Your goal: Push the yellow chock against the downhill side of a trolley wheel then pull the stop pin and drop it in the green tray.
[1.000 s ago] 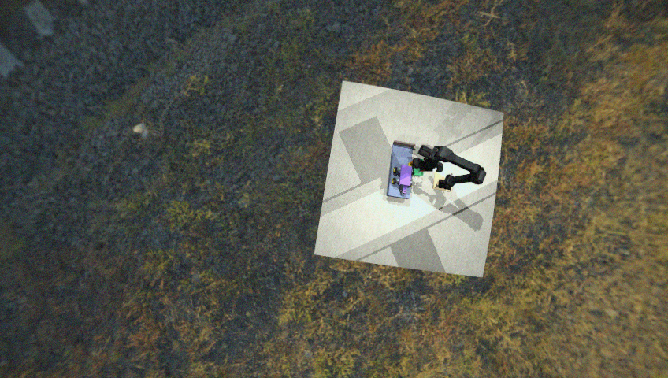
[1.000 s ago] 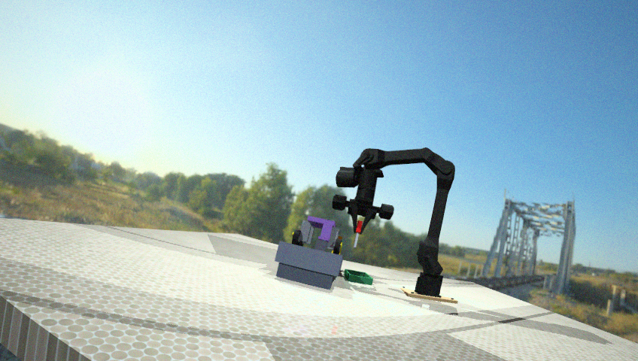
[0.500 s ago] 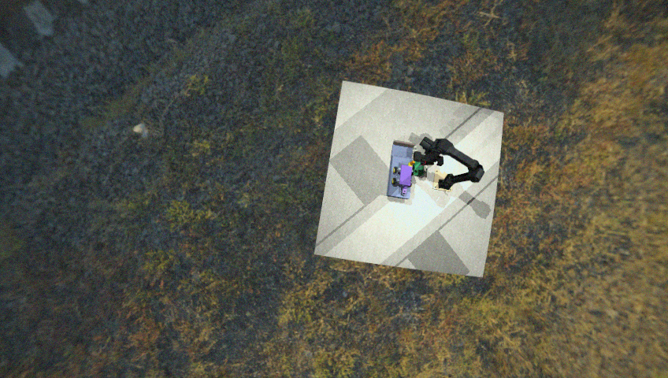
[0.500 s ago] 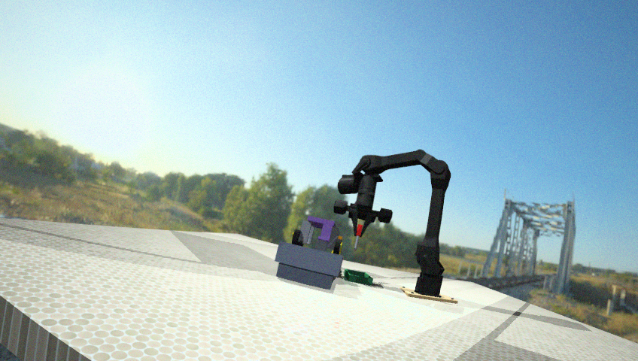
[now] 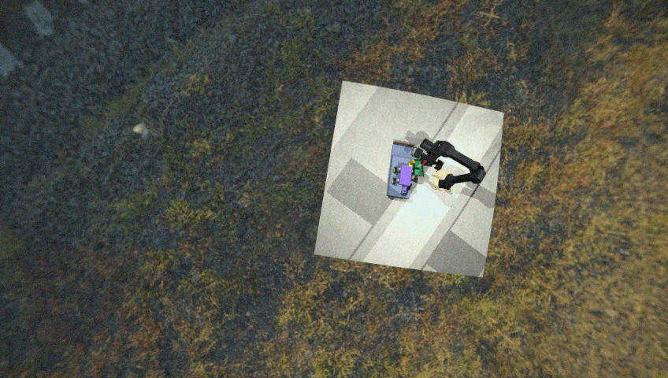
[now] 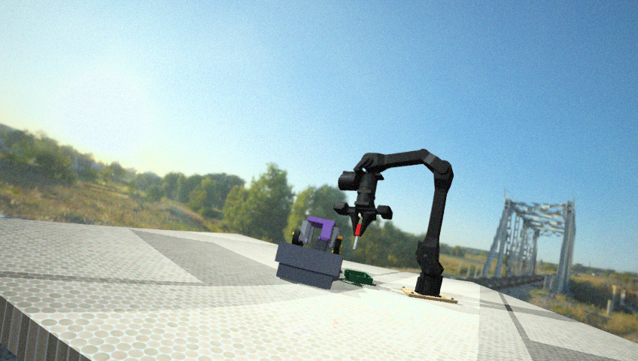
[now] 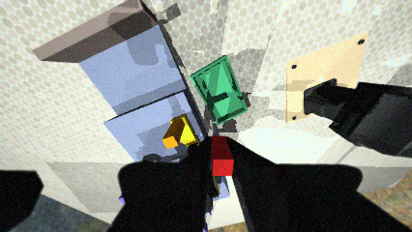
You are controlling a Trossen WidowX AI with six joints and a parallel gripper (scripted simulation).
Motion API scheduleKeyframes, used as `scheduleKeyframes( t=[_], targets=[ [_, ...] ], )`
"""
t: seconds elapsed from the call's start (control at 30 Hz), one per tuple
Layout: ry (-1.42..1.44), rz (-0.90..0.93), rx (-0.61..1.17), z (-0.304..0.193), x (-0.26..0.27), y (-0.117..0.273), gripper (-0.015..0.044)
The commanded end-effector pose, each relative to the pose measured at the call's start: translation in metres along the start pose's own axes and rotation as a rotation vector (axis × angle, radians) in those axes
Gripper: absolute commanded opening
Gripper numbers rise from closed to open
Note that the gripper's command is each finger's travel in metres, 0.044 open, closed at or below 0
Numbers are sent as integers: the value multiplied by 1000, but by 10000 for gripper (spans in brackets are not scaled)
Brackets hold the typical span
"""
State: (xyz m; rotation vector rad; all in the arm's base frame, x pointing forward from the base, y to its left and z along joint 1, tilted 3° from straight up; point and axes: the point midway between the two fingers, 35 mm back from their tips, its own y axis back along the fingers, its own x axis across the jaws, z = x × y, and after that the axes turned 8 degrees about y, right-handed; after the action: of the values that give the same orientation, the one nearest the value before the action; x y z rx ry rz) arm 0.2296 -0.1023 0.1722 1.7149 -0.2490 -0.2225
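My gripper (image 5: 423, 162) (image 6: 359, 229) is shut on the red-headed stop pin (image 6: 355, 242) (image 7: 222, 161). The pale shaft points down, and the pin is clear of the ramp, high beside the trolley. The green tray (image 5: 418, 169) (image 6: 358, 277) (image 7: 223, 86) lies empty beside the ramp (image 5: 399, 152) (image 6: 308, 265) (image 7: 137, 65), below the gripper's level. The purple trolley (image 5: 406, 174) (image 6: 328, 231) stands on the ramp. The yellow chock (image 5: 410, 164) (image 7: 187, 130), with its orange handle (image 7: 170, 141), sits at the trolley's downhill end. My finger hides part of the wheel there in the wrist view; contact cannot be told.
A brown end board (image 7: 102, 34) crosses the ramp's downhill end. The arm's tan base plate (image 6: 429, 297) (image 7: 319, 68) lies on the far side of the tray from the ramp. Patterned shadows fall across the table (image 5: 356, 234).
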Motion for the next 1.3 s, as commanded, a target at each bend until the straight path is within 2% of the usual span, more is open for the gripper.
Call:
scheduleKeyframes(
  t=[0.0, 1.0, 1.27],
  targets=[
    [-115, 7, -27, -1, -2, -1, 0],
    [-1006, 139, -170, -7, -2, -1, 0],
    [-1049, 150, -174, -7, -2, -1, 0]
  ],
)
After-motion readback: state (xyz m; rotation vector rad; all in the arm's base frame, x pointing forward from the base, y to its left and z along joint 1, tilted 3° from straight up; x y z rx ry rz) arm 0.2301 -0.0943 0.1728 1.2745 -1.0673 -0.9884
